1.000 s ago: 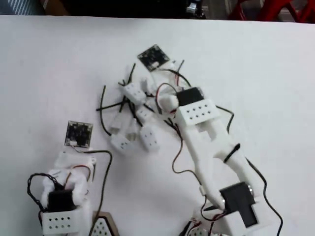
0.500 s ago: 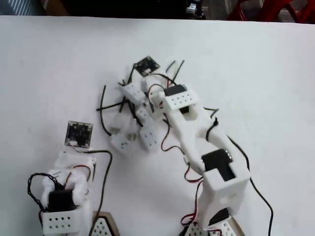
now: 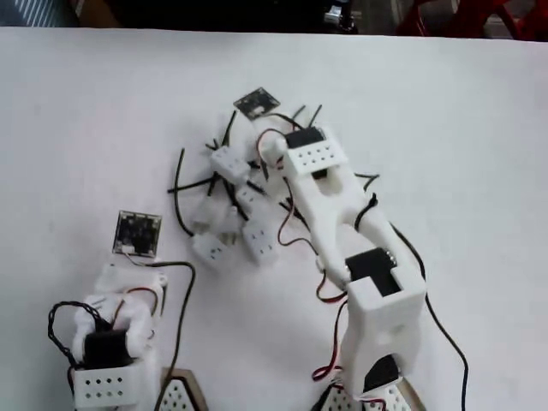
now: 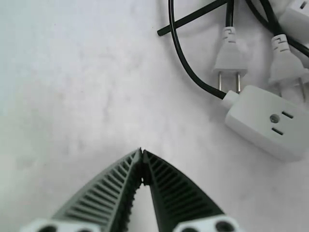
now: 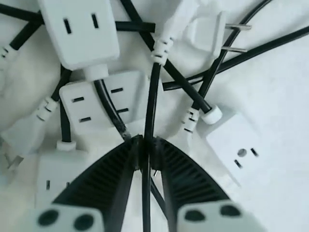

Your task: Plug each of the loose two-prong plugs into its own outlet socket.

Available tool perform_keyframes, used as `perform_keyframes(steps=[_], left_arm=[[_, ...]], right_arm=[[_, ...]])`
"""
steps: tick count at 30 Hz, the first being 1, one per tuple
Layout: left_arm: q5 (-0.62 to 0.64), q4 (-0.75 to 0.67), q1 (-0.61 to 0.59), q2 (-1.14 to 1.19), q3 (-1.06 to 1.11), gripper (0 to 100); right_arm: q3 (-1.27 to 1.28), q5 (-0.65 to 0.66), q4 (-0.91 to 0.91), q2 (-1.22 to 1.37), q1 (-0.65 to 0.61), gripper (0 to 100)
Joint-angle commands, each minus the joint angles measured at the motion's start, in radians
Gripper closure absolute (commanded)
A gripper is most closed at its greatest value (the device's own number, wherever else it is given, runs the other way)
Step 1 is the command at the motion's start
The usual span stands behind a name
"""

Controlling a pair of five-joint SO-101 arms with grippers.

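Pinching what seems a black cord [image 5: 153,92] among plain white sockets [image 5: 79,34], the right gripper [image 5: 145,142] has narrow jaws; the left gripper [image 4: 142,155] has its jaws meeting, empty.

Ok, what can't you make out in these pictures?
High view: the right arm lies over part of the pile, covering what is beneath; elsewhere the prongs are too small to tell whether any plug is seated.
Right wrist view: the black cord clamped in the right gripper runs between the fingers to the edge, its far end cut off.
Left wrist view: a white piece is cut off by the edge; plug or socket, unclear.
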Motion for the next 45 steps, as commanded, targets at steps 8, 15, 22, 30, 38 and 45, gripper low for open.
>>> perform_keyframes(steps=[8,15,22,30,38,45], left_arm=[[-0.009,-0.015,0.002,-0.004,-0.003,98],[-0.009,-0.015,0.002,-0.004,-0.003,98],[-0.009,-0.015,0.002,-0.004,-0.003,98],[-0.009,-0.015,0.002,-0.004,-0.003,98],[-0.009,-0.015,0.002,-0.004,-0.003,98],[-0.009,-0.015,0.002,-0.004,-0.003,98]], right_arm=[[-0.184,0.084,0.311,-0.079,0.022,97.9],[-0.181,0.086,0.435,-0.283,0.079,97.9],[-0.170,0.078,0.549,-0.476,0.185,97.9],[0.017,0.078,0.549,-0.668,0.323,97.9],[0.106,0.057,0.544,-0.642,0.349,93.8],[-0.066,-0.086,0.521,-0.473,0.186,80.3]])
